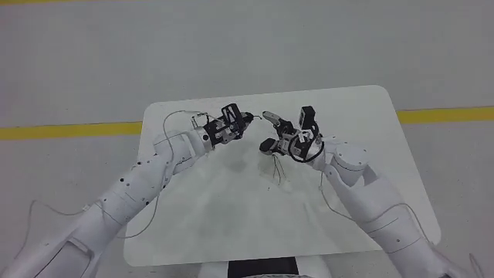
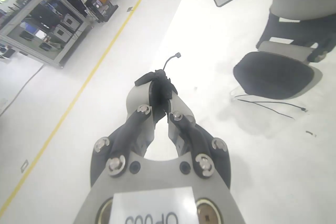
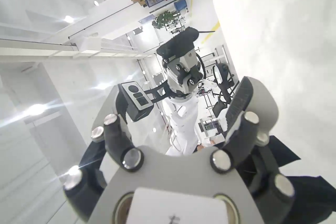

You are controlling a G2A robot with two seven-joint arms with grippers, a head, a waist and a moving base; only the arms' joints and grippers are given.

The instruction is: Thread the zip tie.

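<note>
Around the middle of the white table (image 1: 231,224) you have a few loose ties (image 1: 275,168), thin and black, lying together flat on the top. You see them again past your left claw in the left wrist view (image 2: 270,104).

Just above them hangs your right gripper (image 1: 270,130), its jaws spread wide with nothing between them, facing the other arm. In its own wrist view (image 3: 181,88) the gap frames the left claw.

Close beside it, your left gripper (image 1: 245,117) has its jaws pressed together, pinching the zip tie (image 1: 252,114). A short curved length of the strap (image 2: 168,62) sticks out past the fingertips, ending in the small square head, and it points toward the right gripper without touching it.

Beyond the table's far edge, a yellow line (image 1: 69,130) crosses the floor.
</note>
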